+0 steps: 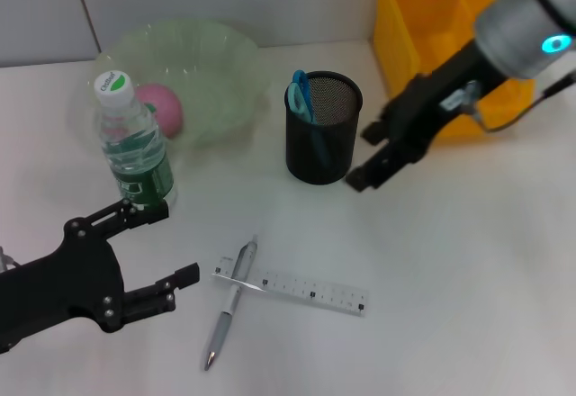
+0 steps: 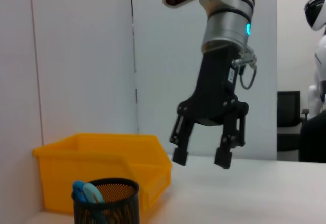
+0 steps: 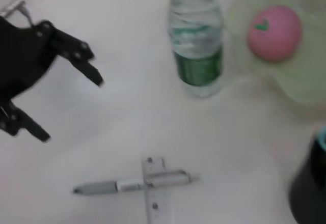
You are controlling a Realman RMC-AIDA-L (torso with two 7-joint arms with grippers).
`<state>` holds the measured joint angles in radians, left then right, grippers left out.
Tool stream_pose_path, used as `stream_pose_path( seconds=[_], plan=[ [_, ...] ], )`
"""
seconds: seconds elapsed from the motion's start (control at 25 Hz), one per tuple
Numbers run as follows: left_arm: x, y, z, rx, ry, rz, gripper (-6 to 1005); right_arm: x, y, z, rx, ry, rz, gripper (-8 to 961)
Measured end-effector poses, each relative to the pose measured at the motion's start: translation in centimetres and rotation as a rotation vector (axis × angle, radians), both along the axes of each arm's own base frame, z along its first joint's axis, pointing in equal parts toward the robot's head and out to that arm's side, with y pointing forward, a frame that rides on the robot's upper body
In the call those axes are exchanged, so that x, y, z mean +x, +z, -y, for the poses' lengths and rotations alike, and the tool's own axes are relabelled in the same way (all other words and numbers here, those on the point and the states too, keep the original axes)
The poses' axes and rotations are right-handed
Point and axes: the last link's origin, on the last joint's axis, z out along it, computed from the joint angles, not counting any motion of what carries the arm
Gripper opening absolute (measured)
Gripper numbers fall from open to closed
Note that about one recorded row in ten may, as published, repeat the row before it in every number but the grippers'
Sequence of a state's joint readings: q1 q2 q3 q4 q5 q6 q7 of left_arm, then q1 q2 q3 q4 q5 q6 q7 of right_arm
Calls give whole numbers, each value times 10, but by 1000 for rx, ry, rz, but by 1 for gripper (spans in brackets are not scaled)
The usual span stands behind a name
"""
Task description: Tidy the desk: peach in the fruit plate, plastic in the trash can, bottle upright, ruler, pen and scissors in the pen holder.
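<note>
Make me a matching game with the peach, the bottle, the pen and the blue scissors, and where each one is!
Things:
1. peach
2. bottle
3. pen
4. scissors

Places:
A. inside the black mesh pen holder
B. lying on the table, crossing the ruler
C. in the green fruit plate
D. standing upright, near the left end effector

Right pairs: 1-C, 2-D, 3-B, 4-A

Pen (image 1: 230,301) across ruler (image 1: 297,290), flat.
</note>
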<state>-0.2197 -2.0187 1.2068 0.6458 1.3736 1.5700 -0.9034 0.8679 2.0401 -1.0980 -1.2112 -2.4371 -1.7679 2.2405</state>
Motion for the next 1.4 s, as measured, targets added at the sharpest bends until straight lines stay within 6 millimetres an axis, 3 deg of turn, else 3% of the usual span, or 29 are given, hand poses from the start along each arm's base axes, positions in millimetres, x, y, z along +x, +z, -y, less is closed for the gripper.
stream_pose_path(
  seconds=[0.04, 0.16, 0.2, 0.32, 0.48, 0.56, 0.6, 0.64, 0.72, 0.84, 1.0, 1.12, 1.2, 1.28, 1.4],
  plan=[
    [-1, 1, 0, -3, -1, -10, 801, 0, 0, 0, 0, 0, 0, 767],
    [-4, 0, 1, -12, -5, -30, 801, -8, -21, -2, -18, 35, -8, 766],
    [-4, 0, 1, -12, -5, -30, 801, -11, -36, -3, -34, 47, -5, 766],
    [-8, -1, 2, -16, 0, -55, 801, -15, -51, -2, -56, 66, 16, 765],
    [-8, -1, 3, -17, 1, -59, 801, -16, -44, 3, -37, 63, 16, 764],
    [-3, 1, 1, -19, -21, -55, 801, -11, -26, 8, 18, 71, 5, 764],
    [3, 0, -2, -21, -42, -64, 801, -3, -6, 14, 83, 70, -6, 764],
    [3, 0, -2, -21, -42, -64, 801, -3, -6, 14, 83, 70, -6, 763],
    [19, -6, -17, -50, -73, -116, 801, 10, 26, 26, 172, 49, -34, 763],
    [26, -8, -29, -75, -64, -161, 801, 31, 65, 54, 264, 2, -127, 762],
    [32, -11, -37, -94, -85, -210, 801, 65, 100, 101, 350, -8, -262, 761],
    [38, -8, -41, -115, -100, -270, 801, 99, 113, 130, 397, -15, -343, 761],
    [46, -3, -46, -124, -118, -337, 801, 139, 120, 158, 443, -49, -450, 760],
    [50, -2, -47, -126, -127, -357, 800, 151, 122, 166, 460, -56, -472, 760],
    [76, 0, -55, -143, -189, -473, 800, 199, 126, 200, 574, -85, -555, 759]
  ],
)
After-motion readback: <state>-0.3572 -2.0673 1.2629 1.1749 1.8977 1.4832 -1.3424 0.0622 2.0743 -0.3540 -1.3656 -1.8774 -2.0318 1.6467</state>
